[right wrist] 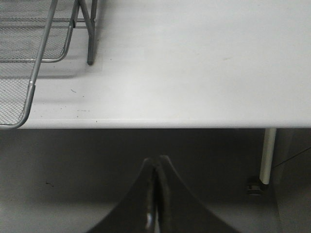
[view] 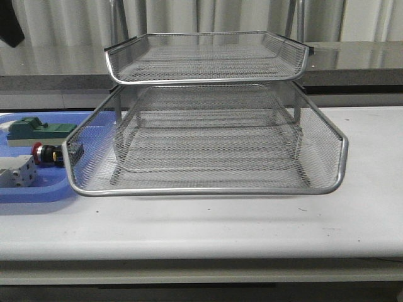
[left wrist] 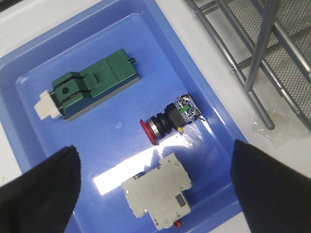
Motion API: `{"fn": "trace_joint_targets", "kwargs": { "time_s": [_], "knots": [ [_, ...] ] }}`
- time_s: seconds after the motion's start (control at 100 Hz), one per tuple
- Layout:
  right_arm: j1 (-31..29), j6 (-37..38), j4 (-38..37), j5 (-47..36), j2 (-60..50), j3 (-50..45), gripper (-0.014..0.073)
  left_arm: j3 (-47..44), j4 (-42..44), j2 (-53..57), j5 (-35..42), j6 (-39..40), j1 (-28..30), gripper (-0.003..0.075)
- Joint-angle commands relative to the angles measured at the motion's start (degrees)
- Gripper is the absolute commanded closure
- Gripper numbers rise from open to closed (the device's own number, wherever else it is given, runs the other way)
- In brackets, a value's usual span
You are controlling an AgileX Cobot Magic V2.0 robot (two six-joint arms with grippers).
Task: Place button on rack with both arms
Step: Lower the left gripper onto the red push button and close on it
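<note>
Button [left wrist: 170,120] well below spread left jaws, untouched

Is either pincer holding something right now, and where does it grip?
Nothing. The left pincer hangs open over the red-capped push-button; the right pincer is shut, empty.

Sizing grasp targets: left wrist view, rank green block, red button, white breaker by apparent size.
1. Green block, largest, though the white breaker is close.
2. White breaker.
3. Red button, clearly smallest.
</note>
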State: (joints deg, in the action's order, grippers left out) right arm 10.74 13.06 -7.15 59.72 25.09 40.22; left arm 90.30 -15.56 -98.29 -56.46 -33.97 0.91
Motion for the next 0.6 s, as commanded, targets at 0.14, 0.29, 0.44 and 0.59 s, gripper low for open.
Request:
{"fn": "trace_joint_targets", "kwargs": {
  "time_s": [0.14, 0.29, 0.44, 0.59],
  "knots": [
    [-0.03, -0.12, -0.97, -3.34, 0.48, 1.94, 0.0703, 12.79, -4.27, -9.35, -5.17, -14.66, -0.37, 0.0126],
    [-0.03, -0.12, -0.97, -3.34, 0.48, 1.94, 0.0703, 16.92, -4.28, -15.64, -6.12, -20.24, -1.99, 0.0127],
    [-0.03, -0.12, -0.97, -3.34, 0.48, 1.94, 0.0703, 17.82, -3.91, -19.45, -6.46, -26.25, -3.2, 0.0126],
    [-0.03, -0.12, -0.97, -3.34, 0.48, 1.94, 0.0703, 17.82, -2.09, -21.84, -6.86, -28.3, -4.31, 0.0127]
  ]
}}
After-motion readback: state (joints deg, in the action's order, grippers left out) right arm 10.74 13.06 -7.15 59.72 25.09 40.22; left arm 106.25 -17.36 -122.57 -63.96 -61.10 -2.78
